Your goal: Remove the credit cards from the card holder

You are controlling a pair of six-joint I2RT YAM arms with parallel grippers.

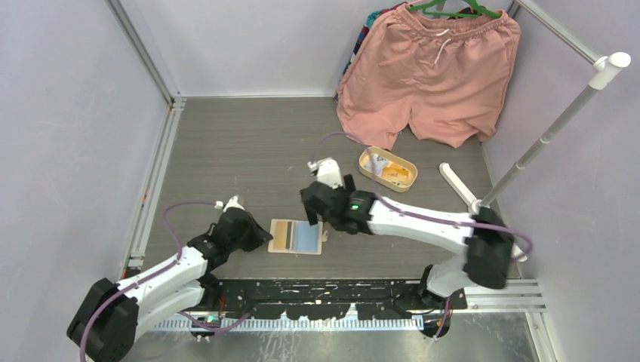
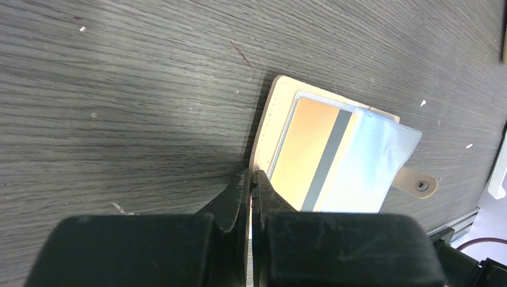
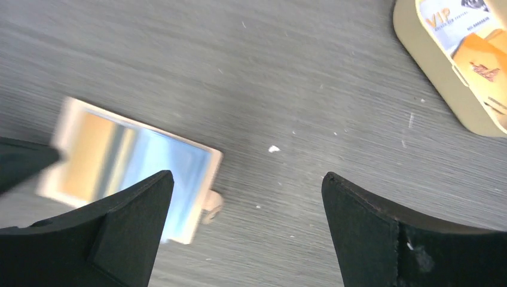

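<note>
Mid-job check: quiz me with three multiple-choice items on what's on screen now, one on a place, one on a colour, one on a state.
1. How does the card holder sit relative to the table?
A. Lifted clear of it
B. Lying flat on it, opened
C. Hanging off its edge

2. What colour is the card showing in its pocket?
A. Orange-yellow
B. Green
C. Red

3. How do the right gripper's jaws stand?
A. Shut on a card
B. Shut, empty
C. Wide open, empty

Answers:
1 B, the top view shows it spread flat on the tabletop.
2 A, the left wrist view shows orange-yellow with a grey stripe.
3 C, bare table shows between the jaws.
</note>
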